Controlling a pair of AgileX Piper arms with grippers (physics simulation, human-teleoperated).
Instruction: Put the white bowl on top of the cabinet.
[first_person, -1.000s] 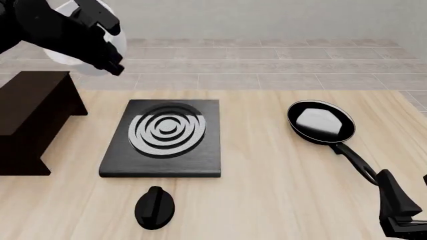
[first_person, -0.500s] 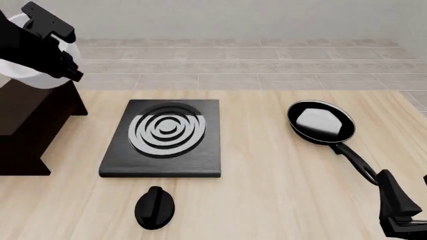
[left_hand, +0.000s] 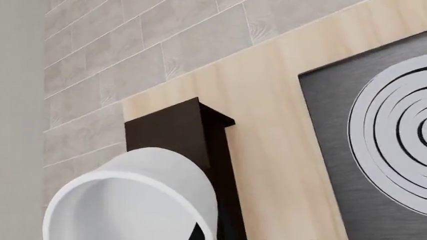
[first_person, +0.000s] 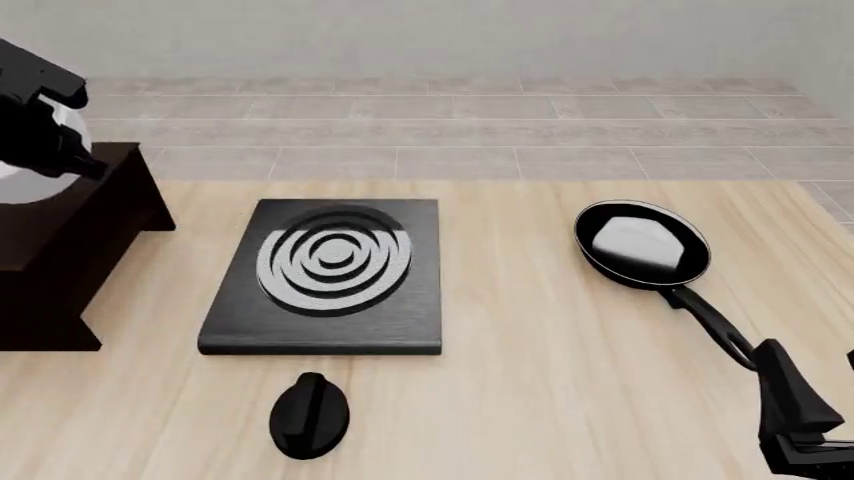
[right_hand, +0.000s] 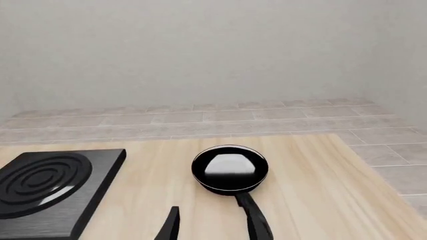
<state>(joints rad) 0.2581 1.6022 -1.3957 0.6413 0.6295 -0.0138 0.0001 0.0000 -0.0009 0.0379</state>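
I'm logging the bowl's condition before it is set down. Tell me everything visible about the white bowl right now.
The white bowl is deep, glossy and plain, with rounded sides and a thick rim; it looks ceramic. In the left wrist view it is tipped, its empty opening showing. It sits over the dark cabinet, though contact cannot be judged. In the front view much of it shows on both sides of the left gripper, at the picture's left edge.

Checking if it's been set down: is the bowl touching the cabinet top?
Cannot tell: the front view hides part of the bowl behind the left hand, above the cabinet.
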